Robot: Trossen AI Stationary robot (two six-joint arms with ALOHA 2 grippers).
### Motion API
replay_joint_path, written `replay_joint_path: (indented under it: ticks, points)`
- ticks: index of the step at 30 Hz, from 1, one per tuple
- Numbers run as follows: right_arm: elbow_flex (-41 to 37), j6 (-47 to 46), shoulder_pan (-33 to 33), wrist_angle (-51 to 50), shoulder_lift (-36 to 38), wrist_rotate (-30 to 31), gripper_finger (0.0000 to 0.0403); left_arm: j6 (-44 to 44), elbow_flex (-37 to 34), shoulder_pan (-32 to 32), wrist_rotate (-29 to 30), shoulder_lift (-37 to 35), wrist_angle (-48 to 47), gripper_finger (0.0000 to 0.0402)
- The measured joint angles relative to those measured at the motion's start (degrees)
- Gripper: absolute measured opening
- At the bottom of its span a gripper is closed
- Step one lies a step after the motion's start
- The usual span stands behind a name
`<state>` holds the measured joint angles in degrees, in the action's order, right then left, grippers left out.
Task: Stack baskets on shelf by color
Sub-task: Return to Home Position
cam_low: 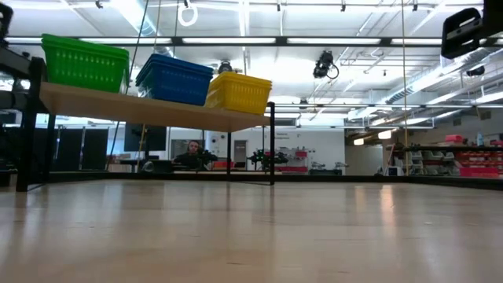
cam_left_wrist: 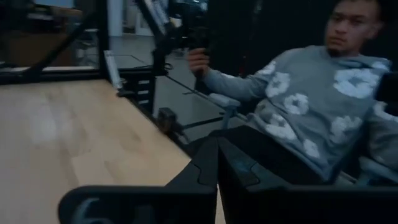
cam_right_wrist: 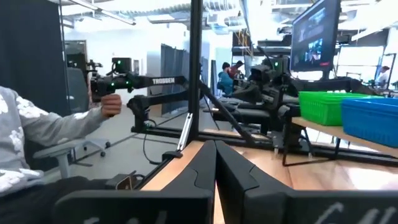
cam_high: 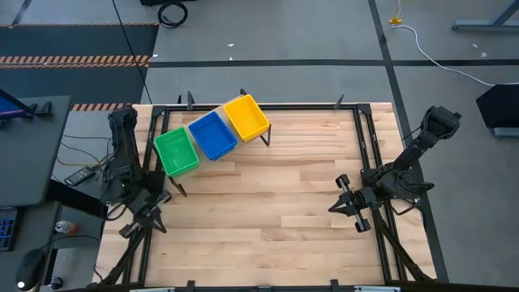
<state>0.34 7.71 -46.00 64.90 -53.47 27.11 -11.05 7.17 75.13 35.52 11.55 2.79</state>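
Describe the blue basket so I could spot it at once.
Look at the big slatted wooden table, then at the pale raised shelf standing slanted in its far left corner. Three basket colours sit along it in a row; the blue baskets are the middle ones, between the green baskets and the yellow baskets.

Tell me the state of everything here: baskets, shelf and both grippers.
Shelf: standing, skewed on the table.
Green baskets: stacked upright, shelf's left end.
Blue baskets: stacked upright, shelf's middle.
Yellow baskets: stacked upright, shelf's right end.
Left gripper: shut, empty, at table's left edge.
Right gripper: shut, empty, at table's right edge.
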Motion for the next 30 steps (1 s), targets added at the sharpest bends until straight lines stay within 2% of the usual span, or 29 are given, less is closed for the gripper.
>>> replay_joint_path:
  ticks: [7, 22, 26, 30]
  points:
    - [0.0, -6.2, 0.0, -2.2, 0.0, 0.1, 0.0012, 0.3, -5.1, 1.5, 7.2, -5.7, 3.3, 0.0004]
    - [0.0, -7.7, 0.0, -4.0, 0.0, 0.3, 0.0013, 3.1, -6.7, -3.7, 9.7, -6.8, 3.4, 0.0004]
    - [0.0, -7.8, 0.1, -4.0, 0.0, 0.3, 0.0012, 2.9, -6.7, -6.0, 13.5, -6.7, 3.1, 0.0004]
    - [0.0, -7.8, 0.0, -4.6, 0.0, 0.3, 0.0014, 2.5, -6.7, -7.1, 13.5, -6.7, 2.5, 0.0004]
